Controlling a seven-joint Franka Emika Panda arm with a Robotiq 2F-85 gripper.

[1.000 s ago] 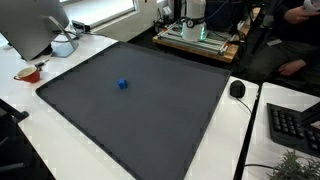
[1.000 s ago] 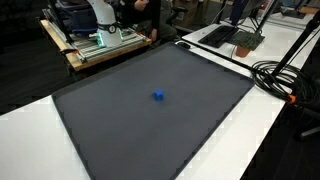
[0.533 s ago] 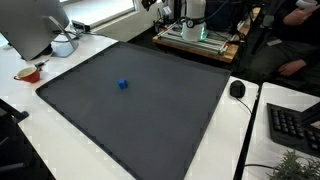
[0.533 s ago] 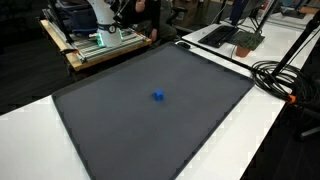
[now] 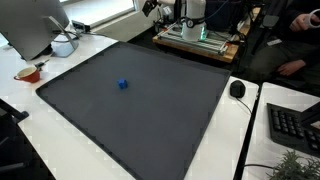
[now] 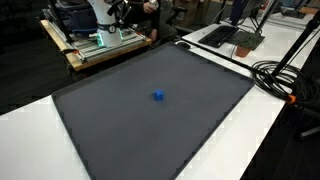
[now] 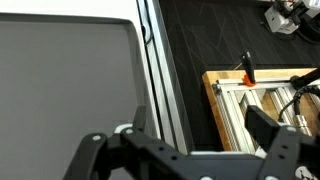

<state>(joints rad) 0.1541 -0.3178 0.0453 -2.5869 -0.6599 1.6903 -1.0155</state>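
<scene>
Swinging out from its base, the claw [image 6: 126, 10] pokes further into view above the far edge of the grey mat [image 6: 110, 135]. Wrist view shows its fingers spread wide, holding nothing. Blue cube [image 5: 122, 85] sits alone mid-mat on the white worktop [image 6: 30, 140], well apart from the claw, out toward the near side, with no long axis to line up on.

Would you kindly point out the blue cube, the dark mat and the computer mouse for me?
cube [image 5: 122, 85]: in an exterior view, on its top face.
mat [image 5: 160, 115]: in an exterior view, on its bare middle.
mouse [image 5: 237, 88]: in an exterior view, on its rounded back.
</scene>
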